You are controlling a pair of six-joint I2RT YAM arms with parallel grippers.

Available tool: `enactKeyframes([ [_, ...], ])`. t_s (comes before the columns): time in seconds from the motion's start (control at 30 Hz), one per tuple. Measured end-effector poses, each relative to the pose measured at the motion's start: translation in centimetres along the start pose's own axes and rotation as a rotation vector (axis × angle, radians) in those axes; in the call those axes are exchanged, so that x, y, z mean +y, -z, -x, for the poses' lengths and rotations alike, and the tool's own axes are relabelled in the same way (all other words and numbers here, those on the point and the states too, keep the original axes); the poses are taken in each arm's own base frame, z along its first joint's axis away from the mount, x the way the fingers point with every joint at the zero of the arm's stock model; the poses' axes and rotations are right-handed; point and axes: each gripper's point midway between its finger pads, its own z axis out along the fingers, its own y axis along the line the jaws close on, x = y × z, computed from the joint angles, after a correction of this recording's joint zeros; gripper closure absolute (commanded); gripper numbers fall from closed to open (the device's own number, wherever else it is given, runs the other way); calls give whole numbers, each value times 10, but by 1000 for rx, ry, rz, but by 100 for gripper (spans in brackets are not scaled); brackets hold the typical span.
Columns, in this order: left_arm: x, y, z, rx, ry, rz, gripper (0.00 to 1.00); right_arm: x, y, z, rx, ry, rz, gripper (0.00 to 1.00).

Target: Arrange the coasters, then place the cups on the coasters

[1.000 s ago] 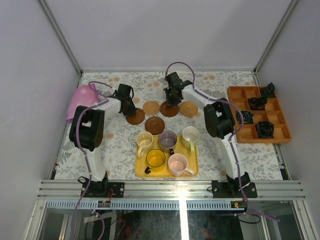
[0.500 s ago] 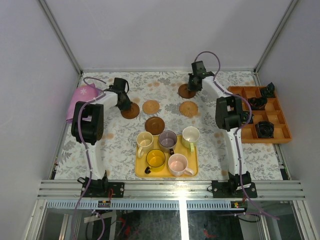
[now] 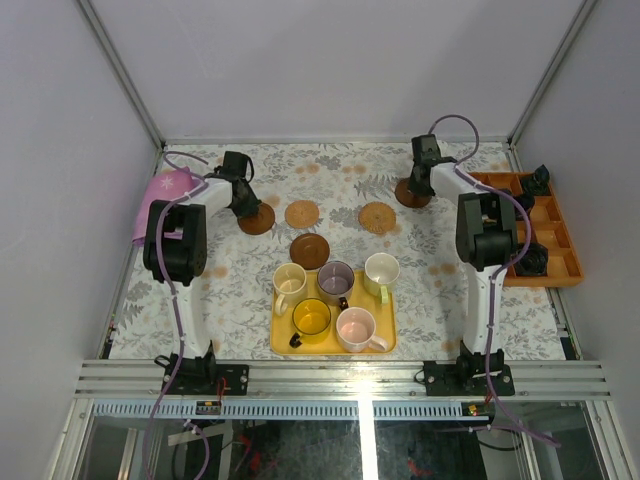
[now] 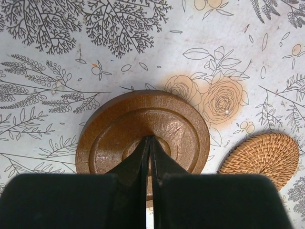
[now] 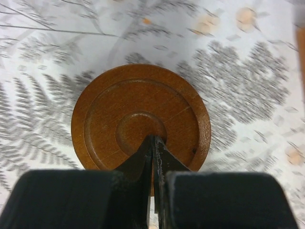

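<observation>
Five coasters lie spread over the far half of the tabletop (image 3: 450,290), none under a cup yet. The left gripper (image 4: 150,143) is closed to a point, holding nothing, with its tips pressed on the centre of the left dark coaster (image 4: 181,129). The right gripper (image 5: 153,143), closed the same way, presses on the right dark coaster (image 5: 119,109).

Pushed like this, a tip can skid out of the shallow centre dip and leave the disc behind or askew. The right dark coaster is near the orange box (image 3: 540,281) and may jam against its wall. The left one may bump the woven coaster (image 4: 261,155) just beside it.

The yellow tray (image 3: 283,347) holds all five cups, upright and close together: cream cup (image 3: 290,280), grey-purple cup (image 3: 335,281), pale cup (image 3: 381,270), yellow cup (image 3: 311,317) and pink cup (image 3: 356,326). Lifting one could knock a neighbour. The orange box holds small black objects (image 3: 527,260) in some compartments.
</observation>
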Motion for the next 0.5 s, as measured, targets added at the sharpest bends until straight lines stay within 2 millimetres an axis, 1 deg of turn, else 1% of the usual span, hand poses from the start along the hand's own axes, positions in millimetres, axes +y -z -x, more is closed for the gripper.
enactKeyframes([
  [0.13,0,0,0,1,-5,0,100,-27,12,-13,20,-21,-79,100],
  [0.2,0,0,1,2,-5,2,100,-38,18,-22,41,-25,-114,100],
  [0.37,-2,-2,3,11,-10,5,100,-54,37,-46,99,-30,-154,100],
  [0.43,-4,-3,6,12,-13,-3,100,-58,45,-56,126,-28,-159,100],
  [0.5,-6,-5,7,17,-15,-10,100,-58,51,-64,146,-21,-156,100],
])
